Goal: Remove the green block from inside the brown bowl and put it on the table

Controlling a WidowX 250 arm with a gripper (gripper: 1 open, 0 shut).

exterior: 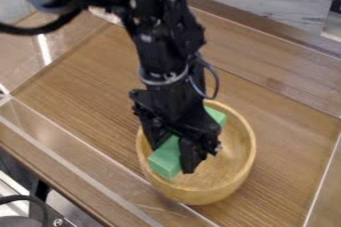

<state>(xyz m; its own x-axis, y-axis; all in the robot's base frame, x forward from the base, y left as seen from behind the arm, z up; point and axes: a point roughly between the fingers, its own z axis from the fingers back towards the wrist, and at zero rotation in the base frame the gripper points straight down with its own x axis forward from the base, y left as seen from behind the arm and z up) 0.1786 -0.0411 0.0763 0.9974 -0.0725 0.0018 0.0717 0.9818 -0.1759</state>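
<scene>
The brown bowl [240, 178] sits on the table [91, 90] at the lower middle of the camera view. My black gripper [190, 149] reaches straight down into it from an arm that enters at the upper left. It is shut on the green block [166, 157], gripping the block near its middle. The block is tilted: one end shows low on the left and the other end pokes out at the upper right of the fingers. Its middle is hidden by the gripper, and I cannot tell whether the low end touches the bowl floor.
A clear plastic wall [60, 151] runs along the table's near left edge. A raised lip [286, 34] borders the far right side. Bare wood-grain tabletop lies left of and behind the bowl.
</scene>
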